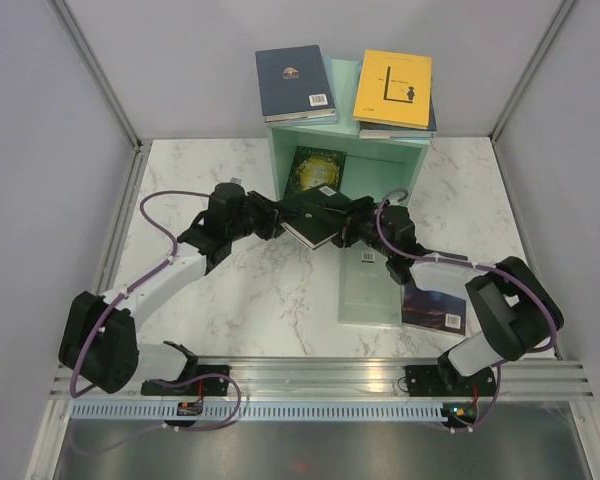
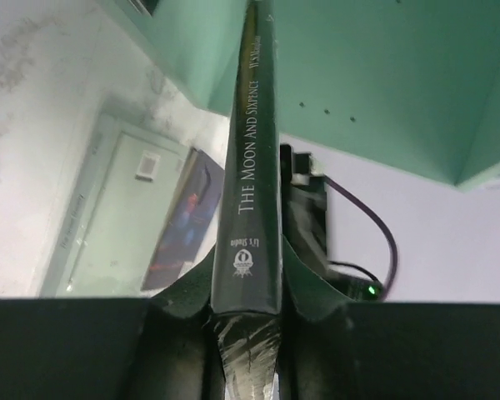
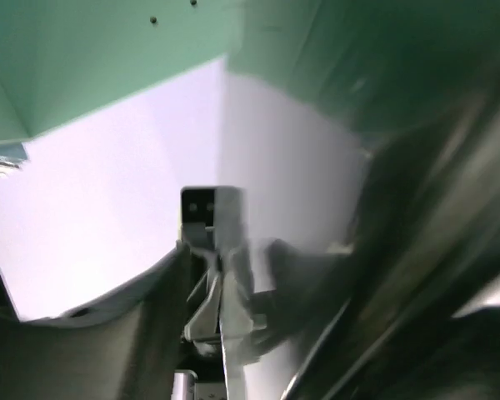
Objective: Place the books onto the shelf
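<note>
Hanging at the open front of the shelf (image 1: 345,95), the black book (image 1: 315,218) sits between both arms, not yet inside. The left gripper (image 2: 250,279) has its fingers clamped flat on the two covers, spine facing the wrist camera, and there's the title in pale capitals: "THE MOON AND SIXPENCE", with a small publisher's emblem below it. The right gripper (image 1: 355,228) is at the book's right edge. Its own view is a blur, so whether those fingers are pinching I cannot tell.

Inside the mint-green box one dark book with a golden-yellow round design leans at the left. Up on the roof, a navy book (image 1: 293,82) lies flat on the left with a white barcode label at its near corner. On the right a yellow book (image 1: 393,88), black line and tiny figure on its cover, rests on another book.

Nearer, on the marble table (image 1: 240,300), a pale green book (image 1: 372,290) lies flat with a barcode label at its far end. Just right of it is a dark book (image 1: 435,305) with a red glow, partly under the right arm.
</note>
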Controlling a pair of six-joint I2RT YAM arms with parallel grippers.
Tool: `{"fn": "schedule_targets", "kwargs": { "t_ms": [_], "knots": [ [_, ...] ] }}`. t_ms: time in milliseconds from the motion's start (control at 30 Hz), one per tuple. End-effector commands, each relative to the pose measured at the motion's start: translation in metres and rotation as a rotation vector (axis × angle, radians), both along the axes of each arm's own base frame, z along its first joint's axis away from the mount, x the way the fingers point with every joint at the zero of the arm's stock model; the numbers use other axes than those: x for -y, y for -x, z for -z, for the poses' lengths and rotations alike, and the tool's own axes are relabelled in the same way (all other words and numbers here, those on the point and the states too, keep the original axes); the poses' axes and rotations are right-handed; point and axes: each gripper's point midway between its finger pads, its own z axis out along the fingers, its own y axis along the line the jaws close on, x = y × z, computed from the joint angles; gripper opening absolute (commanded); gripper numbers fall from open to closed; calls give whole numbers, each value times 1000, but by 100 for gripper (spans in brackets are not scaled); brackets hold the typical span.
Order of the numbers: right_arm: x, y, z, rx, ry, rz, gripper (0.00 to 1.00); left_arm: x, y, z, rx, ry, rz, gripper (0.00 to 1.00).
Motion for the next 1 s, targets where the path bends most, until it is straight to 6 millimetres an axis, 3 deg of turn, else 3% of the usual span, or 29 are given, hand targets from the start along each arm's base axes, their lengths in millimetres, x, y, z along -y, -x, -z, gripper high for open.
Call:
{"fn": "schedule_targets", "kwargs": {
  "t_ms": [0,100,133,333,367,433,467,567,667,767,967],
  "knots": [
    [-19,7,-69,195,-84,-121,65,-17,-22,34,-47,-147,-140,2],
    [-23,5,-68,173,-43,-147,87,-25,-30,47,-84,-209,-194,2],
    [-24,5,-70,172,-38,-153,88,-25,-36,43,-76,-219,-204,2],
    [-18,8,-87,143,-36,-130,84,-20,-49,57,-110,-326,-229,2],
    [-16,10,-91,135,-26,-123,81,-15,-47,58,-110,-332,-221,2],
    [-13,6,-93,145,-2,-94,65,-12,-48,62,-120,-349,-227,2],
    [-12,5,-94,140,10,-89,51,-8,-46,64,-122,-355,-217,2],
    [-13,2,-89,137,30,-90,28,0,-44,62,-117,-360,-203,2],
    [-13,0,-83,125,53,-87,12,4,-42,59,-107,-363,-190,2],
    [-11,-3,-79,122,111,-73,0,2,-37,56,-98,-372,-176,2],
    [-4,-16,-77,175,279,-52,0,-4,-16,49,-72,-386,-115,4]
  ]
}}
